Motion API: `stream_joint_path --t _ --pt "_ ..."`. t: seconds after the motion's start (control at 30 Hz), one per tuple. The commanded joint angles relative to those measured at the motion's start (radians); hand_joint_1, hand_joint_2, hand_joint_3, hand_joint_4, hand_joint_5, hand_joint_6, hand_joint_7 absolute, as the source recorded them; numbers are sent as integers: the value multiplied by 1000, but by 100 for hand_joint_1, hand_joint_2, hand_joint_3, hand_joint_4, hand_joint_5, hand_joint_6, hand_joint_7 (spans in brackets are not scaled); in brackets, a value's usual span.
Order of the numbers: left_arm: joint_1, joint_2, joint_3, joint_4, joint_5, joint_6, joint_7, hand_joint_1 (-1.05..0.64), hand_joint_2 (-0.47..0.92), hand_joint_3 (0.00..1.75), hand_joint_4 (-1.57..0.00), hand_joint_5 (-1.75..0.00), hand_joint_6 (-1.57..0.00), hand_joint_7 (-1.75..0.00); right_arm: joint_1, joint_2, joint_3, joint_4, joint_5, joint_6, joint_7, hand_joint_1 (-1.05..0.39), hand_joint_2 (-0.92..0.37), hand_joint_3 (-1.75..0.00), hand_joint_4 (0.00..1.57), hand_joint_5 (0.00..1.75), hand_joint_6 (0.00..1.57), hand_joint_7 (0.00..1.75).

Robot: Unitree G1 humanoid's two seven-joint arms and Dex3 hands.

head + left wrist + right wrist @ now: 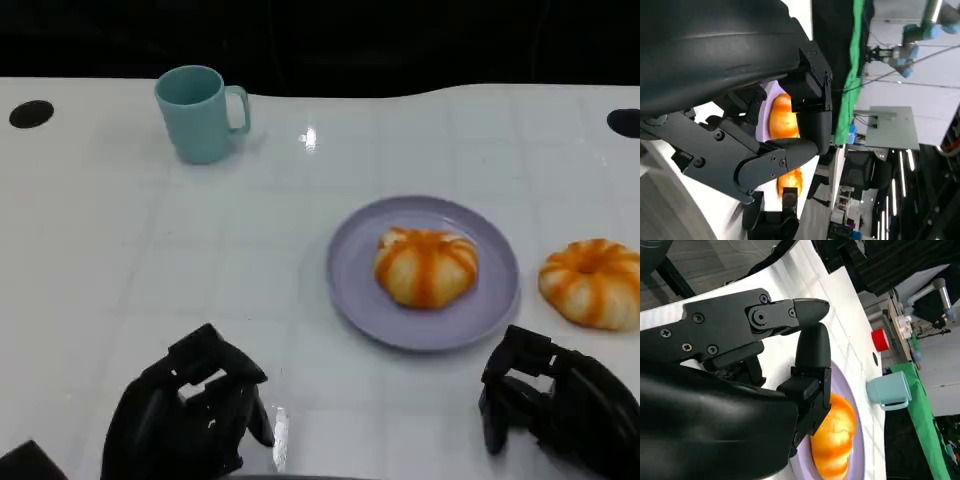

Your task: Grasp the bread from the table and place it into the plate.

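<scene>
Your right hand (560,405) rests low on the table, fingers curled in with nothing between them. One bread (426,266) already sits in the middle of the purple plate (355,290), just ahead and to the inside of that hand. The second bread (594,282) lies on the table directly ahead of your right hand, just beside the plate's outer rim — apart from it, and close to the table's right edge. Your left hand (190,415) is also curled and holding nothing, with bare white table (150,260) ahead of it. The teal mug (200,113) stands well beyond, near the far edge.
</scene>
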Motion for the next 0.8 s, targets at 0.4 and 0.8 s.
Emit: stream_joint_path --t 0.4,0.8 --pt "25 -26 32 -58 -31 102 -35 -38 49 122 -98 -175 -83 -164 47 -25 -10 -42 14 52 8 -57 -92 -18 80 172 76 138" --pt "26 -18 48 -94 -32 164 -43 -37 59 103 -92 -175 -84 -157 52 -31 -15 -75 21 63 37 -58 -92 -20 76 175 68 153"
